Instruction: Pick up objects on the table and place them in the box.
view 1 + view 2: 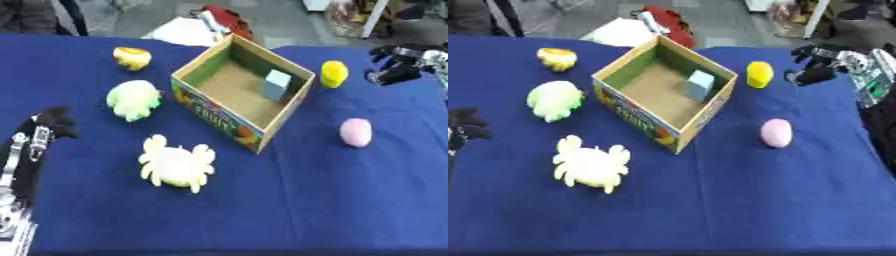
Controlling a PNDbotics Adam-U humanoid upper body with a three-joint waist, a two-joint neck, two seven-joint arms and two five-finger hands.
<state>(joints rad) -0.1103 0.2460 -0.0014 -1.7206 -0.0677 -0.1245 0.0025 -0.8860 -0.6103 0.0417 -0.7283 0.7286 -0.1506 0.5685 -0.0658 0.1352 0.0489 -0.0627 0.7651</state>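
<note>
My right hand hangs with fingers wide open, the yellow toy just beside it and the pink egg nearer me. My left hand is open too, crab and green toy alongside. The box sits between my hands, its printed lettering reading FRUIT.

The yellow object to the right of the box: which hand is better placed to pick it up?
The right hand. It hovers just beside the yellow object, while the left hand is across the box.
</note>
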